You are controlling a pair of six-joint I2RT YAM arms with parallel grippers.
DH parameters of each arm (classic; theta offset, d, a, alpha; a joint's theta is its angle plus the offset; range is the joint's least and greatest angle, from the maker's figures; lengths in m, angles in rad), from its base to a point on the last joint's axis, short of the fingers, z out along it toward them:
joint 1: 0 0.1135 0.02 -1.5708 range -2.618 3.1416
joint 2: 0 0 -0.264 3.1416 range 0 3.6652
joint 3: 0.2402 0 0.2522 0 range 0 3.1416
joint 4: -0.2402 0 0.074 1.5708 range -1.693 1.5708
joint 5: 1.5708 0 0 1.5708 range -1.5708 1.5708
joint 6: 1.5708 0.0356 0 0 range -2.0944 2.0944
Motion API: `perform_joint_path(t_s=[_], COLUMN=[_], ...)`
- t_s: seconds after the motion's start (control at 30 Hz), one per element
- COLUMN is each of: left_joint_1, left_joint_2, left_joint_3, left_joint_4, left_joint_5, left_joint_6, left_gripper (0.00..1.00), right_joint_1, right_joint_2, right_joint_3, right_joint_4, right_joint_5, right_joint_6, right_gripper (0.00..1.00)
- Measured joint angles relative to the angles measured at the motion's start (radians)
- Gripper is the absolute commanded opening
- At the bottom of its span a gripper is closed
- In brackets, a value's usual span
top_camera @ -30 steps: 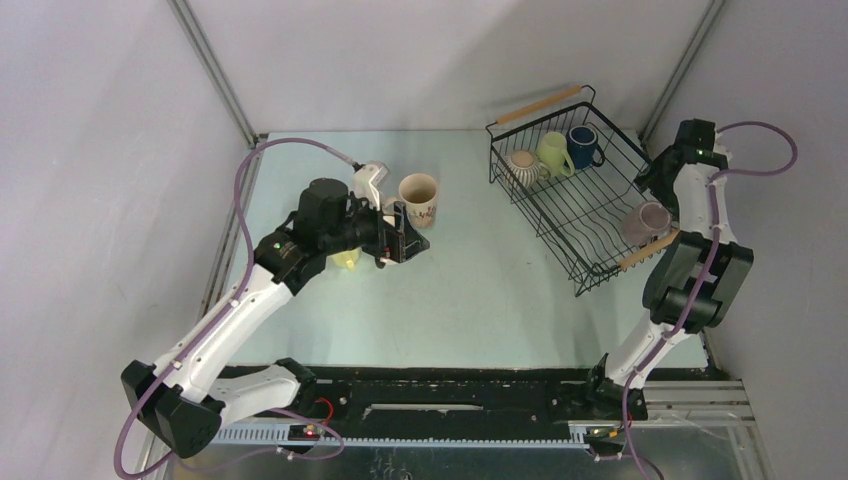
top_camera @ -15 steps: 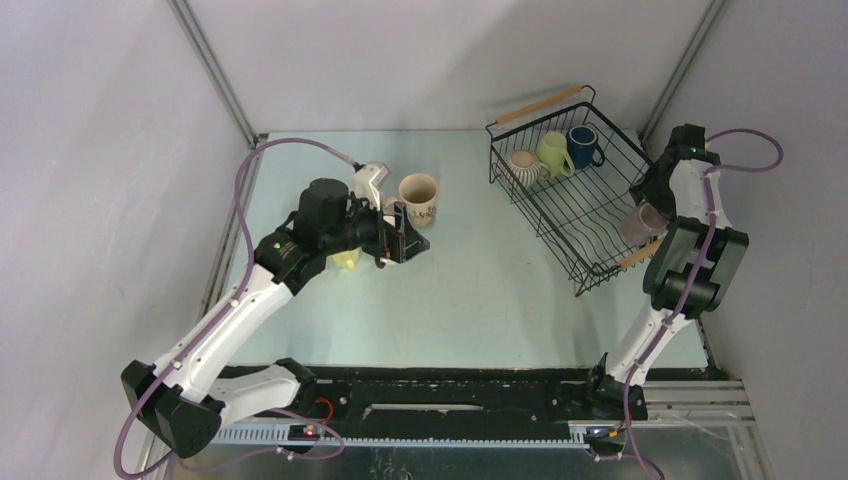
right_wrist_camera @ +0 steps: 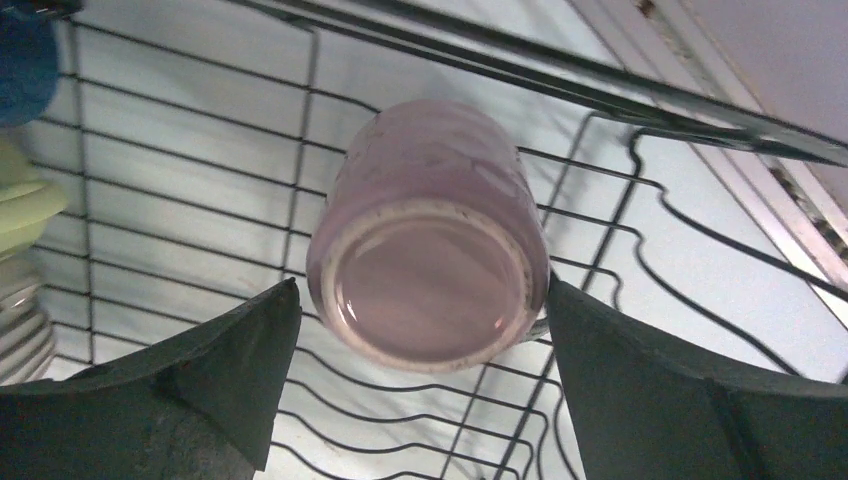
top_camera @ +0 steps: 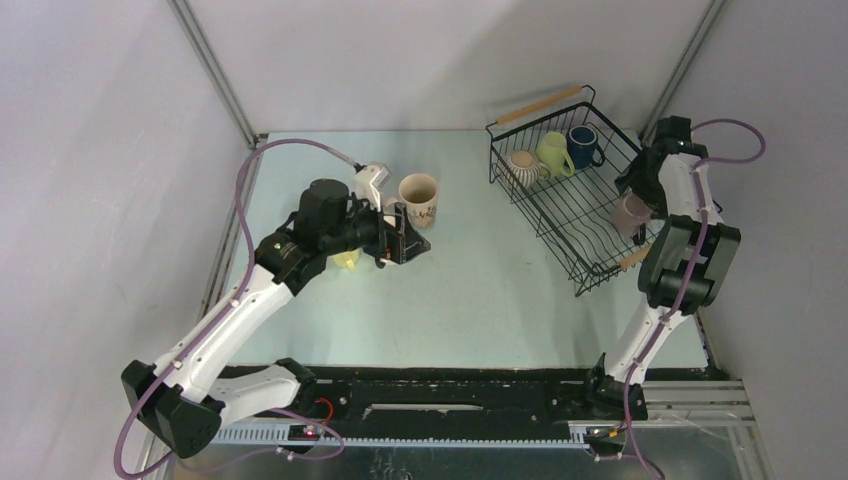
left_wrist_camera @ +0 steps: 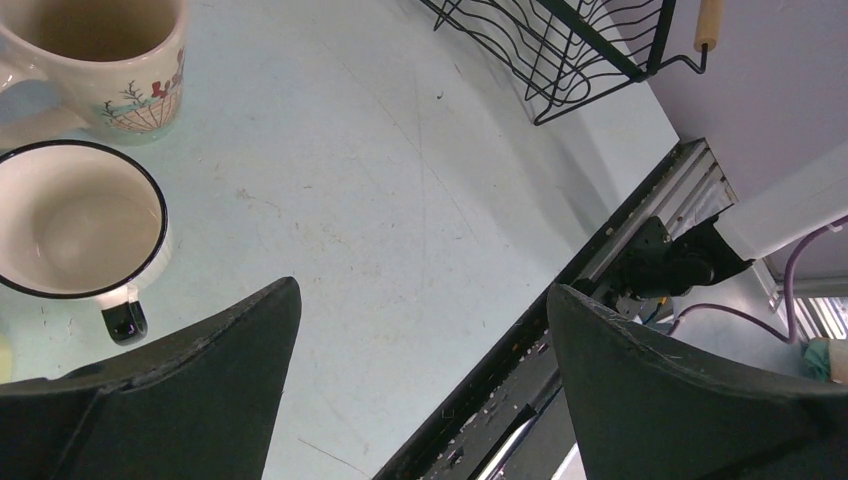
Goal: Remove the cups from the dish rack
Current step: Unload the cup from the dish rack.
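Note:
The black wire dish rack (top_camera: 585, 222) stands at the back right with wooden handles. Inside it sit a ribbed beige cup (top_camera: 523, 166), a yellow-green cup (top_camera: 554, 153), a dark blue cup (top_camera: 583, 145) and a mauve-pink cup (top_camera: 630, 213). My right gripper (right_wrist_camera: 421, 285) is open, with the mauve-pink cup (right_wrist_camera: 430, 250) lying between its fingers, base toward the camera. My left gripper (left_wrist_camera: 422, 290) hangs open and empty over the table. Beside it are a floral-printed mug (left_wrist_camera: 110, 60) and a white black-rimmed cup (left_wrist_camera: 75, 225).
A pale yellow object (top_camera: 346, 259) lies under the left arm. The black rail (top_camera: 450, 385) runs along the table's near edge. Metal frame posts (top_camera: 215, 75) and grey walls close in the left, back and right, with the rack close to the right wall.
The right arm has swung left over the rack, bringing its open gripper around the mauve-pink cup. The left arm has not moved.

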Motion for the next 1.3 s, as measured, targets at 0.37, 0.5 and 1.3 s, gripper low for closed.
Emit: perform_joint_path(t_s=[0.37, 0.5, 1.3], left_joint_1=[0.000, 0.000, 0.000], left_joint_2=[0.000, 0.000, 0.002], left_joint_3=[-0.017, -0.017, -0.017], left_joint_4=[0.006, 0.006, 0.006], left_joint_5=[0.002, 0.003, 0.008], left_joint_6=[0.000, 0.000, 0.000], left_gripper=[1.00, 1.00, 1.00], right_joint_1=[0.054, 0.054, 0.095], right_joint_2=[0.043, 0.064, 0.135], right_joint_3=[0.035, 0.035, 0.091], right_joint_4=[-0.008, -0.018, -0.060], right_joint_5=[-0.021, -0.010, 0.129], right_joint_6=[-0.001, -0.004, -0.053], right_gripper=[1.00, 1.00, 0.41])
